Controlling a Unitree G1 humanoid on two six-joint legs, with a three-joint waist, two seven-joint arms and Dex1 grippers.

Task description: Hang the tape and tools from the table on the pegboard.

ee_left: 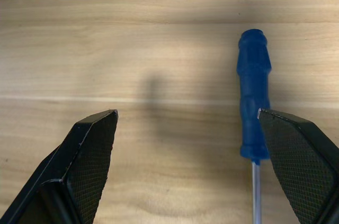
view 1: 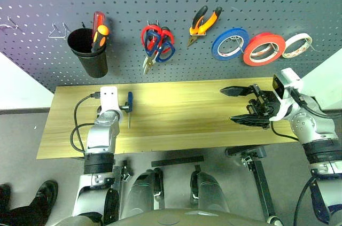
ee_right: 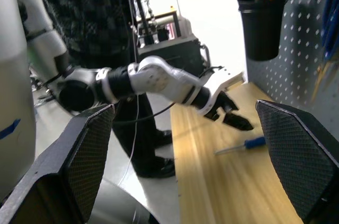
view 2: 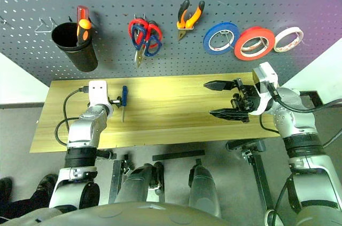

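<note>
Currently, state per item:
left jaws [ee_left: 185, 155]: wide open, empty, low over the counter [view 1: 176, 130] at its left end, pointing forward and down.
blue-handled screwdriver [view 1: 129, 107]: flat on the counter, handle toward the pegboard [view 1: 176, 1], shaft toward me. In my left wrist view it lies just inside my right-hand finger [ee_left: 302, 166], not between the jaws' centre; can't tell if that finger touches it.
right jaws [view 1: 241, 106]: wide open, empty, held above the counter's right end, pointing left across it.
red tape roll [view 1: 264, 48]: already on the pegboard, between the blue roll [view 1: 230, 43] and the whitish roll [view 1: 297, 45].
orange-and-black pliers [view 1: 204, 24]: on a pegboard hook, left of the blue roll.
dark blue scissors [view 1: 160, 47]: on the pegboard, overlapping the red-handled scissors [view 1: 149, 41] on the same spot.
black cup [view 1: 90, 51]: hung on the pegboard at left, holds red and orange-handled screwdrivers [view 1: 99, 29].
counter: apart from the screwdriver, no other task item lies on it.
person [ee_right: 100, 17]: standing beyond the counter's left end, seen in my right wrist view behind my left arm; dark shoes [view 1: 37, 196] on the floor there.
</note>
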